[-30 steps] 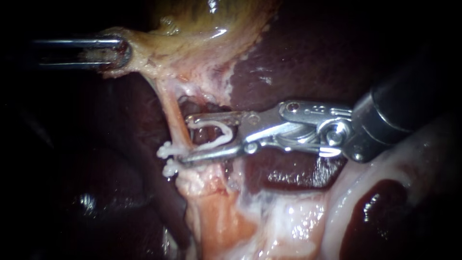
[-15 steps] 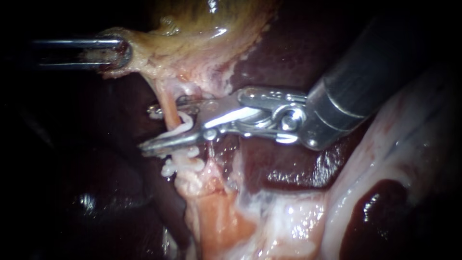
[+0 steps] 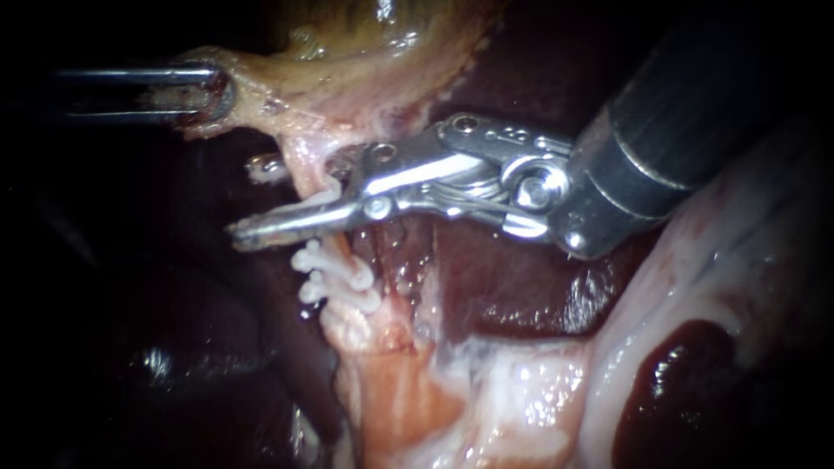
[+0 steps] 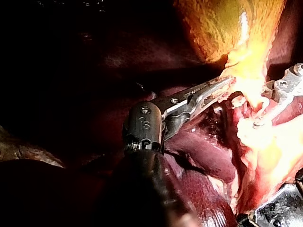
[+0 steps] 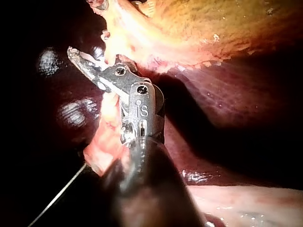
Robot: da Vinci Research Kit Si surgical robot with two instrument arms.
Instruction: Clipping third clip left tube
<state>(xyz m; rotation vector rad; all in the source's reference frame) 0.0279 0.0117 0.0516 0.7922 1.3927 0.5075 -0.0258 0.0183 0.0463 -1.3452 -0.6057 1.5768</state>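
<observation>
The left tube (image 3: 310,181) is straddled by the right instrument (image 3: 248,200), above two clips (image 3: 334,280).
Its jaws are seen apart, perhaps touching the tube; the gallbladder (image 3: 347,52) is clamped in the left instrument (image 3: 213,91).

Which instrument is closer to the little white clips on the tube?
The right instrument: its open jaws straddle the tube just above the clips. The left instrument is farther off, its jaws shut on the gallbladder.

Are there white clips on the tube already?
Yes, white clips sit across the tube just below the right instrument.
</observation>
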